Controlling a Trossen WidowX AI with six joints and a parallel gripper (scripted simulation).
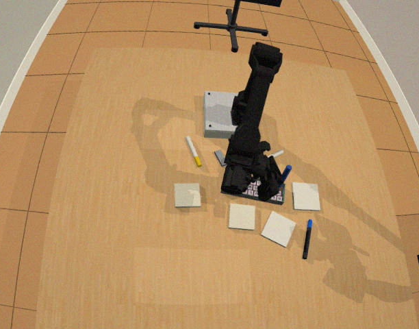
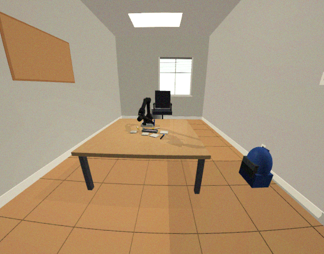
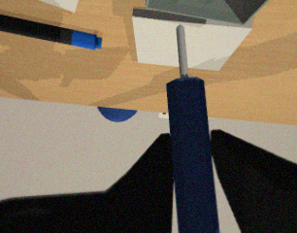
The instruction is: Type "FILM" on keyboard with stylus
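My gripper (image 3: 189,140) is shut on the blue stylus (image 3: 188,170) (image 1: 286,173) (image 2: 154,122). In the wrist view its thin grey tip points away from the fingers and shows in front of a white note. In the exterior view the stylus stands roughly upright. The dark keyboard (image 1: 252,197) (image 2: 150,131) lies on the desk under the gripper. The arm hides much of its left and middle keys in the top view. The stylus tip is hidden there, so I cannot tell which key it is over or whether it touches one.
Square notes (image 1: 242,216) (image 1: 278,228) (image 1: 306,196) (image 1: 186,196) lie in front of and beside the keyboard. A black marker (image 1: 307,238) (image 3: 47,31) lies front right. A yellow-ended marker (image 1: 192,149), a small grey block (image 1: 219,157), a white pen (image 1: 276,153) and a grey box (image 1: 220,110) lie behind.
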